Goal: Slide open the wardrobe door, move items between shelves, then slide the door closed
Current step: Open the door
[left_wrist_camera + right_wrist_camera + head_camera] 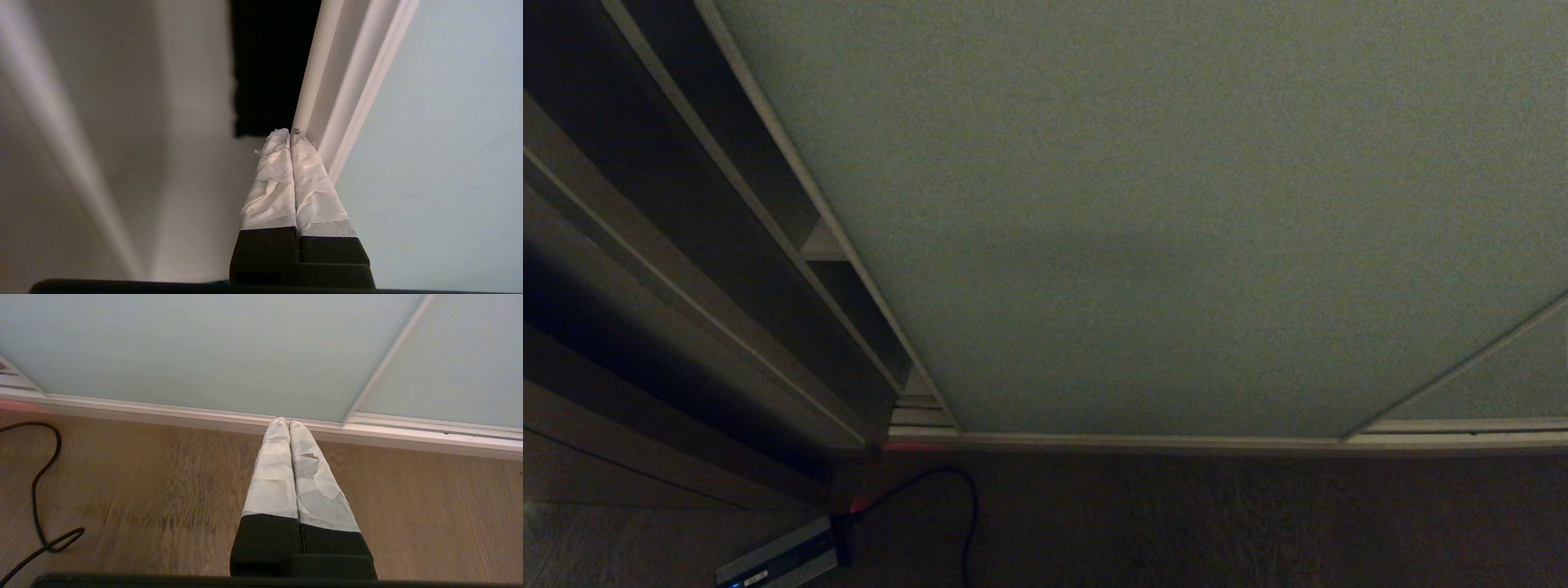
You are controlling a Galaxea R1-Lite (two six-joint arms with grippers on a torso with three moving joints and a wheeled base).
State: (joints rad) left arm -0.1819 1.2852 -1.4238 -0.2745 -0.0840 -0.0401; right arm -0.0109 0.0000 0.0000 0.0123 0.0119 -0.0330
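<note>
1. The sliding wardrobe door (1176, 212), a pale grey-green panel, fills most of the head view; a narrow gap at its left edge shows shelves (823, 245) inside.
2. My left gripper (291, 134), jaws clenched on nothing, has its taped tips at the door's light metal frame (347, 81); whether they touch it I cannot tell.
3. My right gripper (284, 421), jaws likewise clenched and empty, hangs over the wooden floor (163, 490) before the floor track (408, 433).
4. A grey box (780, 559) with a black cable (968, 514) lies on the floor near the door's left corner.
</note>
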